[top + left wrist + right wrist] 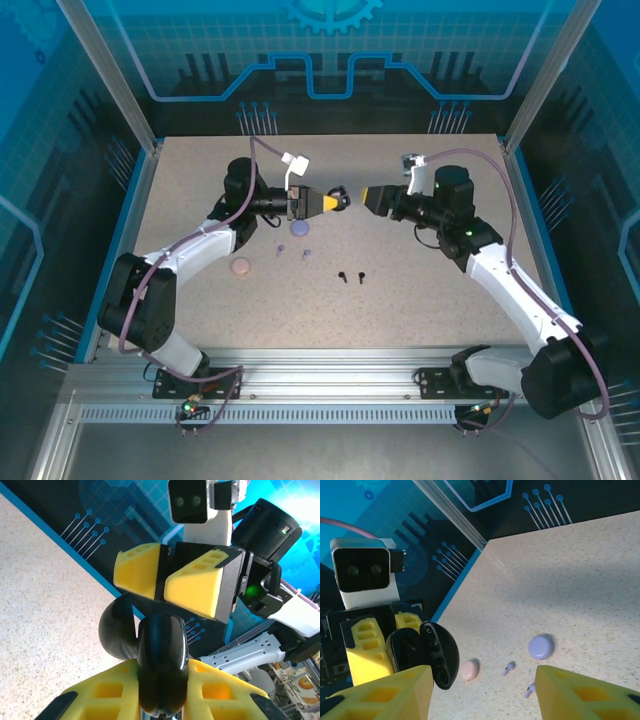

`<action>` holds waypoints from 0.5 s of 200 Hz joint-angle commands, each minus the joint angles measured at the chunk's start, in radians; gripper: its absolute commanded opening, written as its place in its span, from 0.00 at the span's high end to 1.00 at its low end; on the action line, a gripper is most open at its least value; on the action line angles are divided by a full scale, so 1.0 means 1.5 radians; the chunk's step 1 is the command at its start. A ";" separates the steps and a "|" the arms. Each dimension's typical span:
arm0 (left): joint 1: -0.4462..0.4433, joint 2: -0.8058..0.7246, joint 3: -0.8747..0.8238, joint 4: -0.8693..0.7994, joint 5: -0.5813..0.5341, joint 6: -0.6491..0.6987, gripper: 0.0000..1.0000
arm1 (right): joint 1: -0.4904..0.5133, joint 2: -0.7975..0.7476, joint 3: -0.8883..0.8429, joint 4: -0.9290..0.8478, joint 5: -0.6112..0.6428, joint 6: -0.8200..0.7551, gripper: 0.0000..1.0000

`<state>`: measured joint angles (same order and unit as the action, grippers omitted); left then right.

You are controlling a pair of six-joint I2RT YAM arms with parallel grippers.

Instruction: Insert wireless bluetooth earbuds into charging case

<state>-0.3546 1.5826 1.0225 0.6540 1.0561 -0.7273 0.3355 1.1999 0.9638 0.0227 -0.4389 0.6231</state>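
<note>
My left gripper (333, 201) is shut on a black charging case (162, 670), held above the table with its lid (116, 630) swung open. In the right wrist view the open case (427, 652) shows its dark inner wells. My right gripper (371, 197) faces it from the right, a short gap away, open with nothing between its fingers (385, 695). Two black earbuds (343, 276) (360, 273) lie on the table in front of both grippers. Two lavender earbuds (508, 668) (529, 690) lie near a shut lavender case (541, 646).
A shut pink case (240, 267) lies on the table to the left, beside the left arm. The lavender case (298, 228) and its buds (306, 252) sit below the left gripper. Blue walls and metal posts ring the table (420, 300).
</note>
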 commanded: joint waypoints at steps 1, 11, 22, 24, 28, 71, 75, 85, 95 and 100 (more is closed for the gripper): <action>-0.002 0.006 -0.013 0.101 0.016 -0.050 1.00 | 0.018 0.001 -0.016 0.053 -0.023 0.033 0.44; -0.002 0.013 -0.015 0.131 0.017 -0.072 1.00 | 0.026 0.005 -0.016 0.057 -0.022 0.032 0.45; -0.002 0.019 -0.015 0.148 0.017 -0.086 1.00 | 0.033 0.009 -0.013 0.057 -0.020 0.031 0.45; -0.002 0.020 -0.016 0.150 0.017 -0.088 1.00 | 0.034 0.008 -0.012 0.057 -0.019 0.031 0.45; -0.002 0.022 -0.017 0.154 0.017 -0.090 1.00 | 0.036 0.010 -0.010 0.057 -0.018 0.030 0.45; -0.002 0.023 -0.020 0.166 0.016 -0.098 1.00 | 0.045 0.025 0.002 0.057 -0.007 0.030 0.47; -0.002 0.023 -0.021 0.168 0.016 -0.100 1.00 | 0.045 0.027 0.004 0.057 -0.007 0.030 0.47; -0.002 0.023 -0.021 0.173 0.017 -0.105 1.00 | 0.046 0.032 0.005 0.058 -0.005 0.030 0.48; -0.002 0.022 -0.021 0.174 0.017 -0.106 1.00 | 0.046 0.036 0.007 0.059 -0.004 0.031 0.49; -0.001 0.022 -0.021 0.173 0.017 -0.106 1.00 | 0.046 0.040 0.008 0.060 -0.003 0.031 0.49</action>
<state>-0.3546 1.6093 1.0050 0.8577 1.0573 -0.8673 0.3931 1.2415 0.9482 0.0837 -0.4522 0.6598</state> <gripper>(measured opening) 0.213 0.515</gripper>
